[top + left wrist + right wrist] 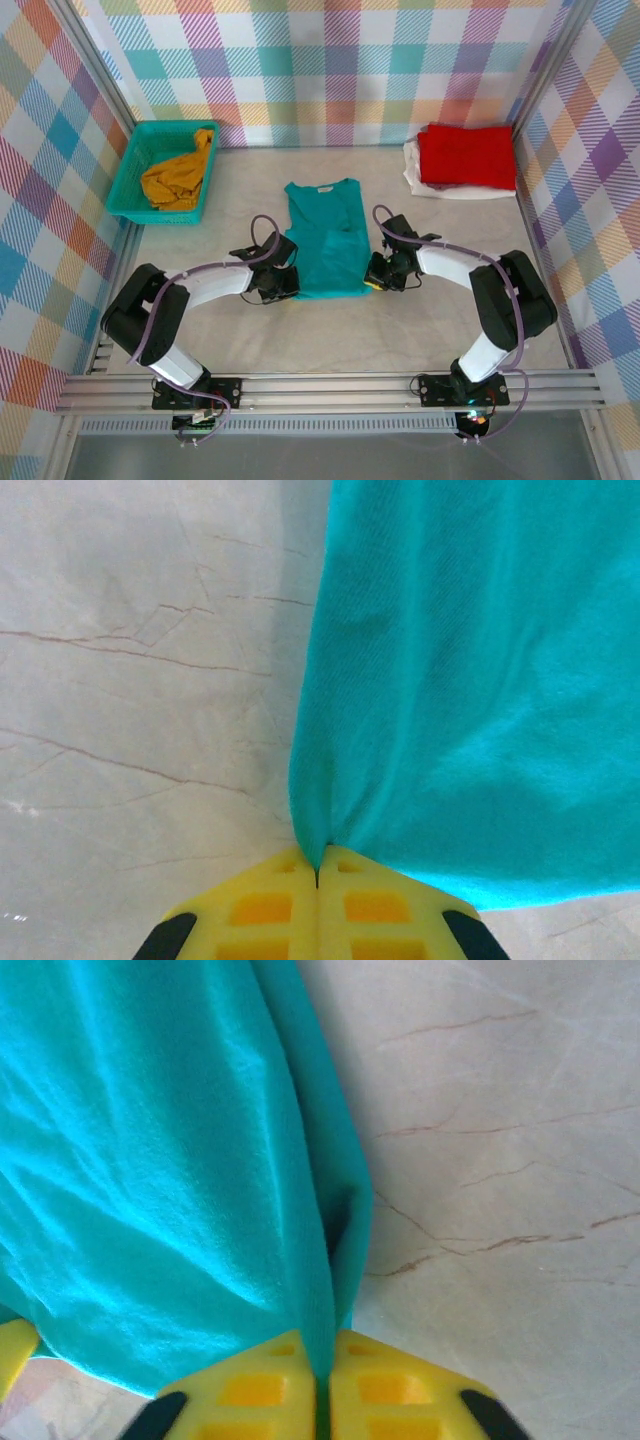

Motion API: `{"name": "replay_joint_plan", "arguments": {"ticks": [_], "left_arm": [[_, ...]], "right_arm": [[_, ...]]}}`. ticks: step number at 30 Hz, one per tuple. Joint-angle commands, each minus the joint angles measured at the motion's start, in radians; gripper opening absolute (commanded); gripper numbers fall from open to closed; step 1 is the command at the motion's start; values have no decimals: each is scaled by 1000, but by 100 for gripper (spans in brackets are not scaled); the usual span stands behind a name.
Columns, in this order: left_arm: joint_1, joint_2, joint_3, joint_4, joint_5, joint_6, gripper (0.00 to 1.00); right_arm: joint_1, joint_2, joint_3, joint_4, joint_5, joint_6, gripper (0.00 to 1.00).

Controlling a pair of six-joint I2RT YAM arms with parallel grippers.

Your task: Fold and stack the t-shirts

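Teal shirt (325, 235) lies flat in the middle, its near hem pinched at both corners: left gripper (317, 872) clamped on at seven o'clock, right gripper (322, 1365) clamped on at five. Red shirt (466, 155) sits folded on the white shirt (412, 165) at two o'clock, and the yellow shirt (180, 175) is in the basket (128, 175) at ten.
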Motion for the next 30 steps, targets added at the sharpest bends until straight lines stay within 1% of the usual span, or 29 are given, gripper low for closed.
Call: {"name": "replay_joint_plan", "arguments": {"ticks": [1, 6, 8, 11, 14, 17, 20, 22, 25, 28, 30], "left_arm": [[1, -50, -16, -15, -24, 25, 0], [-6, -97, -69, -4, 23, 46, 0], [-20, -149, -110, -11, 36, 56, 0], [-55, -250, -133, -75, 35, 67, 0], [-81, -332, -81, -149, 35, 91, 0], [-80, -351, 18, -179, 42, 120, 0], [-55, -312, 132, -183, 37, 138, 0], [-15, -254, 205, -177, 46, 152, 0], [62, -127, 316, -151, 85, 179, 0], [115, 3, 442, -141, 67, 239, 0], [153, 101, 545, -166, 82, 282, 0]], "right_arm": [[2, -57, -38, -21, -7, -11, 1], [33, -129, -131, -14, -75, -29, 0], [55, -178, -176, -32, -83, -23, 0], [67, -268, -218, -79, -100, 0, 0], [69, -342, -172, -159, -72, -2, 0], [60, -371, -76, -229, -17, 1, 0], [12, -355, 20, -272, 21, 17, 0], [-37, -312, 93, -280, 30, -1, 0], [-92, -217, 210, -264, 32, -51, 0], [-133, -108, 319, -242, 56, -95, 0], [-166, -37, 384, -229, 58, -111, 0]]}}
